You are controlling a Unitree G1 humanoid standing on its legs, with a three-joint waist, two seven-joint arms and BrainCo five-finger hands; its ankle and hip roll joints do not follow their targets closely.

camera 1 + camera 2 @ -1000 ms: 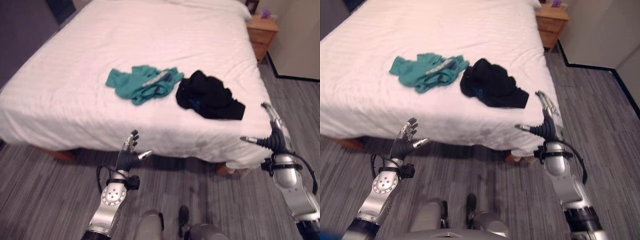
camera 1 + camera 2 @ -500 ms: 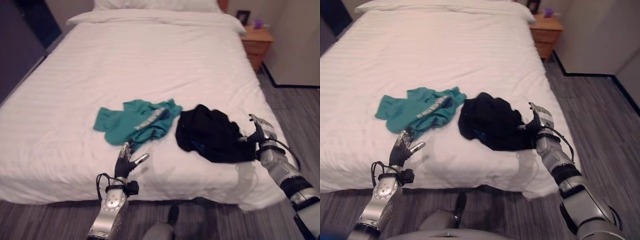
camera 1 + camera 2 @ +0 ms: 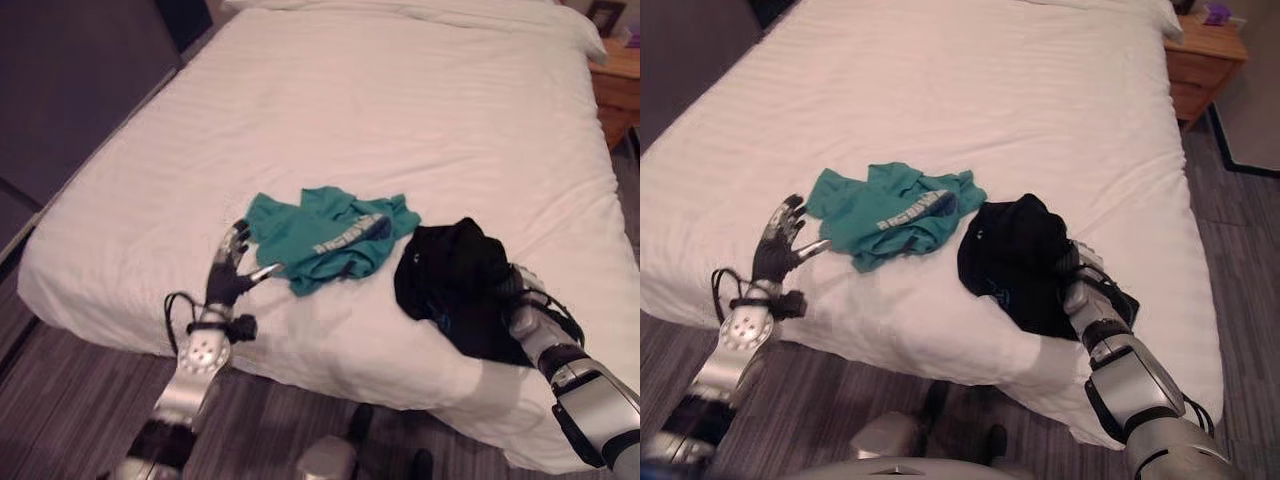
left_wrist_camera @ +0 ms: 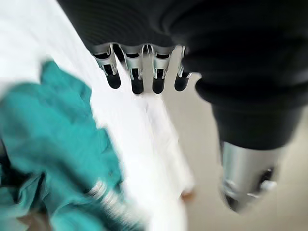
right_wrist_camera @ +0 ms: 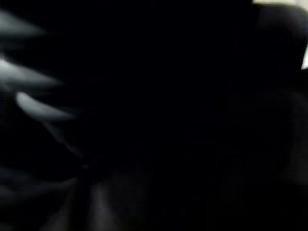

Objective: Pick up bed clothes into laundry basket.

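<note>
On the white bed (image 3: pixel 400 90) we see a crumpled teal garment (image 3: pixel 325 235) beside a bunched black garment (image 3: pixel 455 285); our left hand (image 3: pixel 232 272) hovers spread, our right hand (image 3: pixel 1072 268) buried in black, fingers unreadable.

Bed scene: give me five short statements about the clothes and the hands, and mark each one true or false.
1. The teal garment lies on the white bed. True.
2. The black garment lies on the teal garment's left. False: it lies on its right, near the bed's edge.
3. The left hand has straight fingers and holds nothing. True.
4. The left hand lifts the teal garment off the bed. False: the hand is beside the garment, which lies flat.
5. The right hand is at the black garment, its fingers hidden in the cloth. True.
</note>
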